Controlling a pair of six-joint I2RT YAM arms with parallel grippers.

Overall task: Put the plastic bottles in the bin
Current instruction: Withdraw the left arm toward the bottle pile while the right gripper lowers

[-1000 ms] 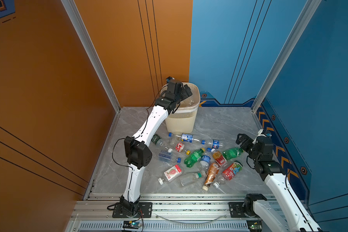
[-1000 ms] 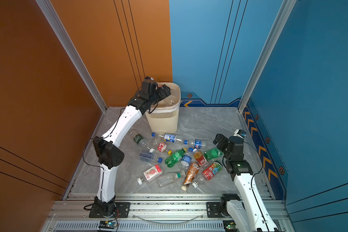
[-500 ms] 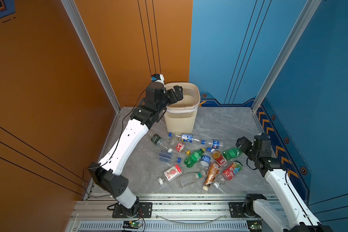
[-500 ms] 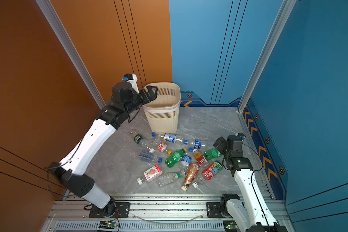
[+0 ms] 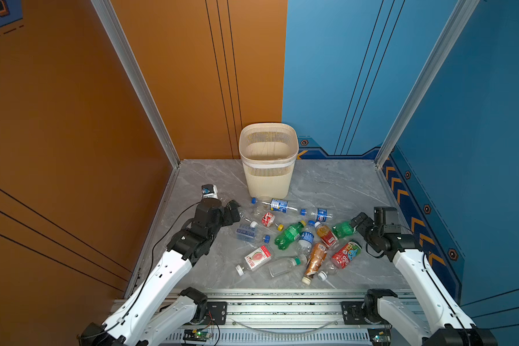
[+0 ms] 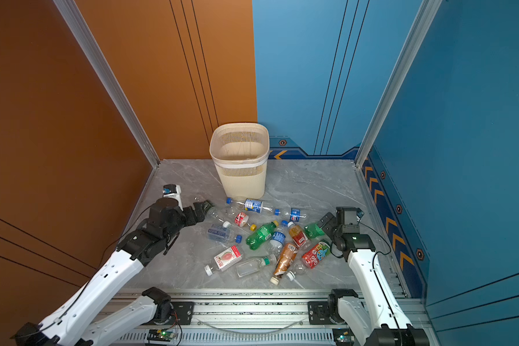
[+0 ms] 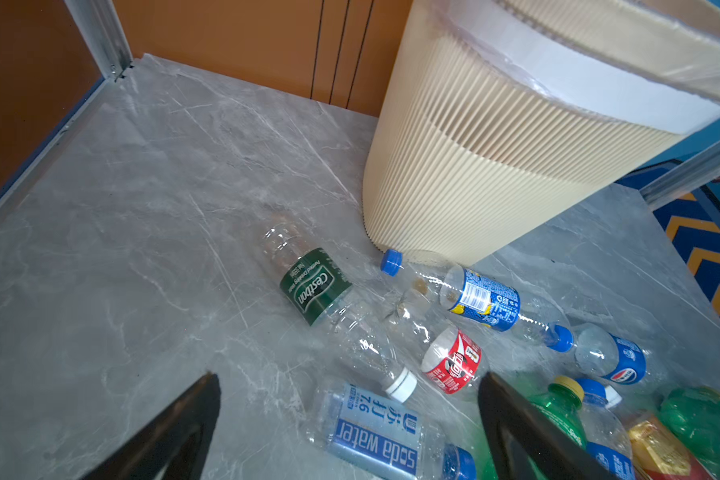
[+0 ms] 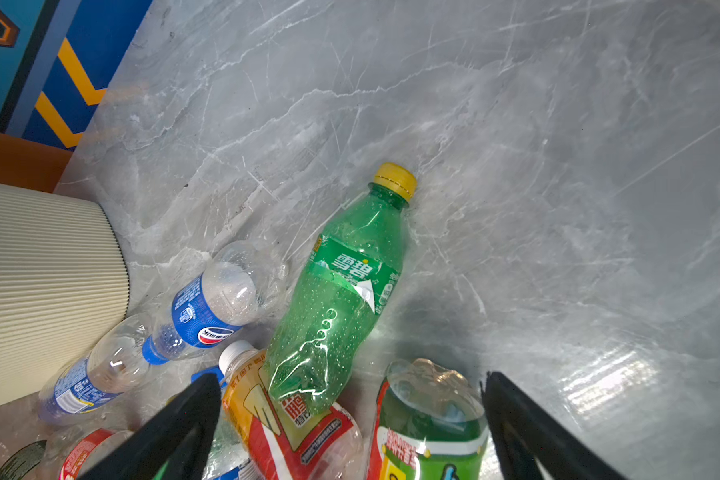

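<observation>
Left gripper (image 5: 234, 211), jaws spread wide and holding nothing, hangs low at the left edge of the scattered plastic bottles (image 5: 294, 239); its wrist view shows the two dark fingers (image 7: 192, 415) apart above a clear bottle with a dark green label (image 7: 314, 286) and a blue-labelled soda water bottle (image 7: 375, 440). Right gripper (image 5: 358, 221), likewise parted and empty, sits at the right edge of the pile; its wrist view places a green bottle with a yellow cap (image 8: 341, 291) ahead of the fingers and a bottle with a green and red label (image 8: 429, 428) between them. All bottles visible in both top views lie on their sides on the grey marble floor (image 5: 327, 185), clustered between the two arms. Cream slatted bin (image 5: 267, 179) stands upright behind the pile, by the back wall, with a blue-capped bottle (image 7: 474, 295) lying just beside its base
</observation>
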